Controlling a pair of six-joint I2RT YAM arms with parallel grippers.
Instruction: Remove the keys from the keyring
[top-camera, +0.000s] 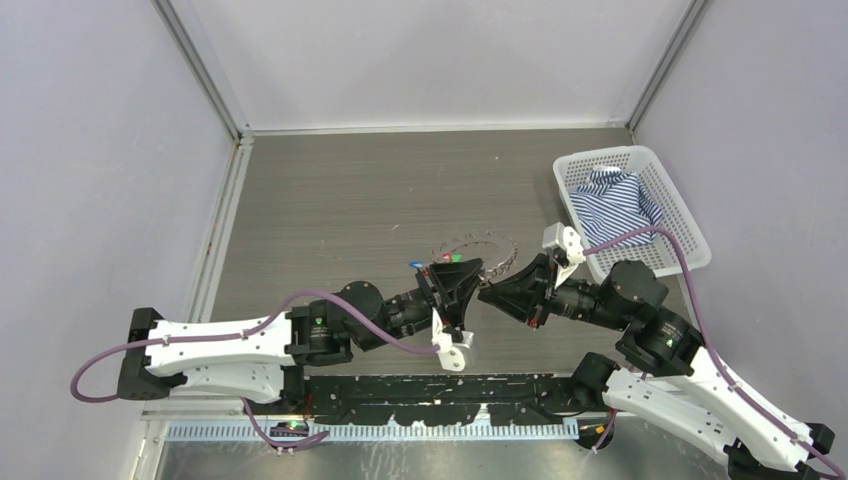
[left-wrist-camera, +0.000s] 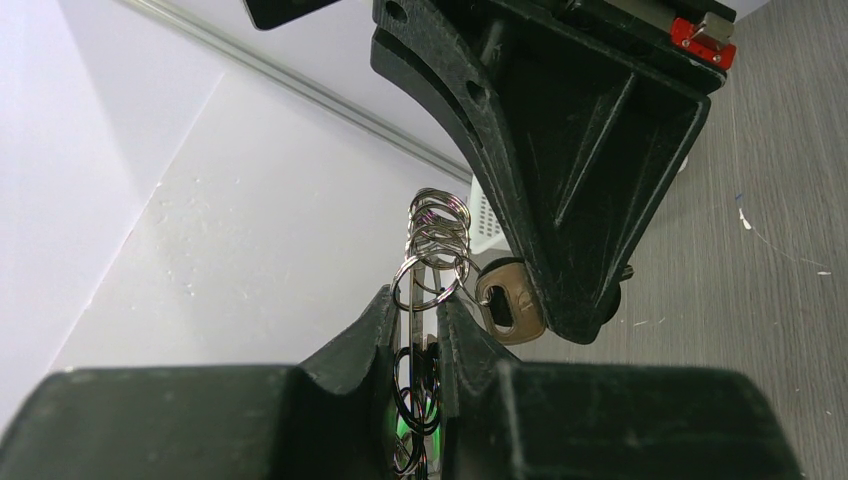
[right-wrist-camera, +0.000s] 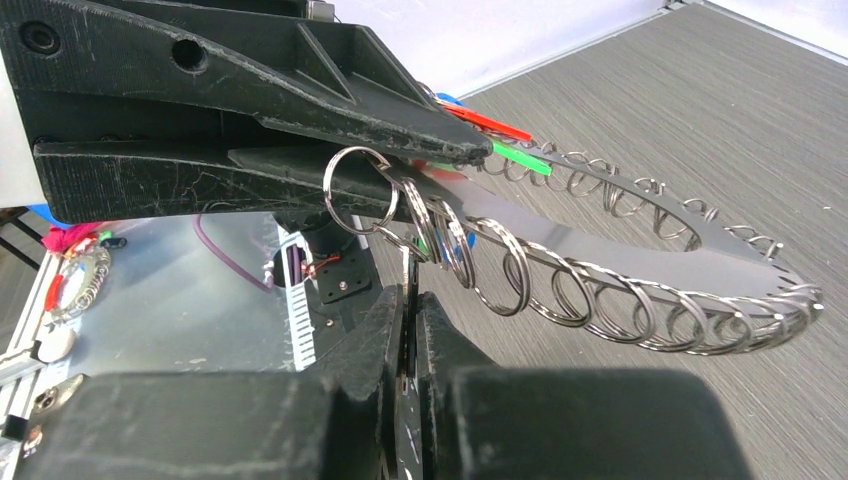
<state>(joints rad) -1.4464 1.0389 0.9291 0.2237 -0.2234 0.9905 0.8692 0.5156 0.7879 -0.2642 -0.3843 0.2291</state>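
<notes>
Nipped in left jaws: keyring (left-wrist-camera: 437, 225) loops, likely stiff, light, slick steel. Clamped in right jaws just beside: brass key (left-wrist-camera: 510, 305), head poking out; flat faces probably surest hold.

The keyring (top-camera: 476, 252) sits just behind the left claw (top-camera: 468, 273) and right claw (top-camera: 488, 292), basket (top-camera: 600, 156) to its right.

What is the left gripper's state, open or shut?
Shut on the keyring: the left wrist view shows the left gripper pinching its small wire loops, only metal in the gap.
</notes>
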